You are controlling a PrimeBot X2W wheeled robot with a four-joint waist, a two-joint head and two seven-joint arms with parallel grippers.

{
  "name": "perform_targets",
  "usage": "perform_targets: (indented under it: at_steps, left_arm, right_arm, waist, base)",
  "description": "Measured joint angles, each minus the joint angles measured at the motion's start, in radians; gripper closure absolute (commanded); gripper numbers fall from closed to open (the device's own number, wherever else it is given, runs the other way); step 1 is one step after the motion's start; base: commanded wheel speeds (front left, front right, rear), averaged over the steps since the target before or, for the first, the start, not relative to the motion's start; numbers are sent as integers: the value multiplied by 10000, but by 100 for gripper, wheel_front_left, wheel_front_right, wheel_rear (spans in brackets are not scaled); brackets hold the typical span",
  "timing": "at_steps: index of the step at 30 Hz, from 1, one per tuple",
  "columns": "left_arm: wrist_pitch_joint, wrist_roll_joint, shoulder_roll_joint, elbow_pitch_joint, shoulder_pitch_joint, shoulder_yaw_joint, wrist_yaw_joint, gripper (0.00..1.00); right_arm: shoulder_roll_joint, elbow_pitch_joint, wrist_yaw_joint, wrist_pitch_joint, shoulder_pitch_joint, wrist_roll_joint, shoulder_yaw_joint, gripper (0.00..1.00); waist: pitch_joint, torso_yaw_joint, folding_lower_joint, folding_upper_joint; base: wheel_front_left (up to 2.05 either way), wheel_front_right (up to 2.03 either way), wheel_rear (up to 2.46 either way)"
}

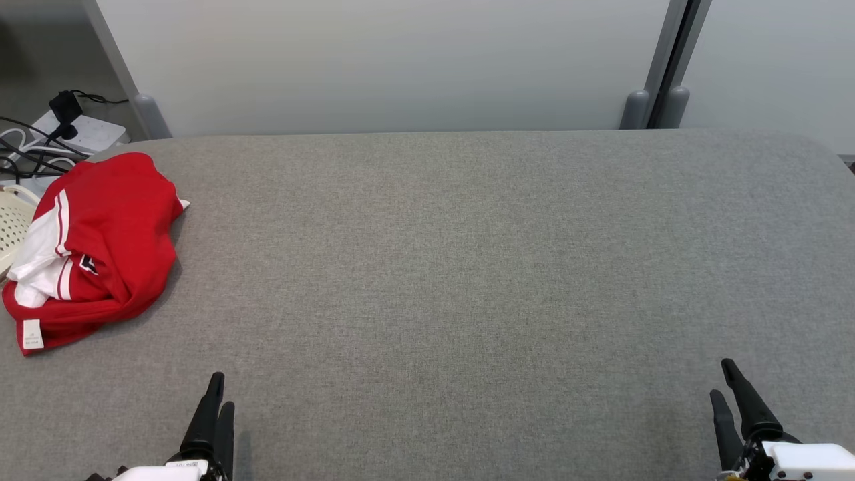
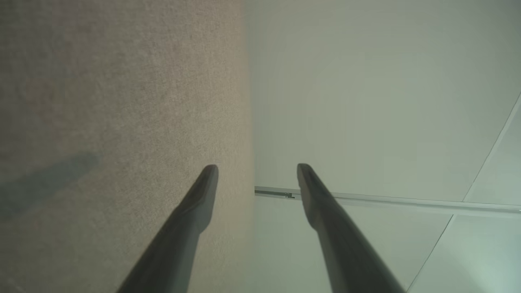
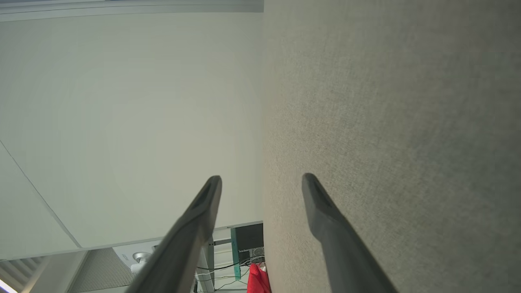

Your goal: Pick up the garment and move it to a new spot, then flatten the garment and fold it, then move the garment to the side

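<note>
A red and white garment [image 1: 93,247] lies crumpled at the far left edge of the grey table [image 1: 467,267], with a white label at its near corner. A sliver of the red garment [image 3: 257,280] peeks in at the bottom of the right wrist view. My left gripper [image 1: 220,393] hovers above the table at the near left, well short of the garment, and in the left wrist view its fingers [image 2: 257,167] stand apart with nothing between them. My right gripper [image 1: 721,381] sits at the near right, open and empty, its fingers [image 3: 262,179] spread over the table.
A pale partition wall [image 1: 401,60] runs behind the table. Off the left edge are a white power strip with black cables [image 1: 73,127] and a white perforated basket [image 1: 13,227]. A dark post [image 1: 674,60] stands at the back right.
</note>
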Motion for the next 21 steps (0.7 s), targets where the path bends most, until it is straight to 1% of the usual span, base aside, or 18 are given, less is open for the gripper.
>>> perform_targets:
  at_steps: [8, 13, 21]
  left_arm:
    - [-226, 251, 86, 0, 7, -88, 0, 0]
    - [-374, 842, 115, 0, -15, -88, 0, 0]
    - [-614, 2188, 159, 0, -117, -102, 0, 0]
  right_arm:
    - [-82, 6, 0, -182, -36, -272, 236, 0]
    - [-157, 6, 0, -299, -136, -769, 291, 0]
    - [-221, -15, 0, -564, -260, -1837, 391, 0]
  waist:
    - [-19, -16, 4, 0]
    - [12, -35, 4, 0]
    - [38, -57, 3, 0]
  base:
    - [0, 0, 0]
    - [0, 0, 0]
    - [0, 0, 0]
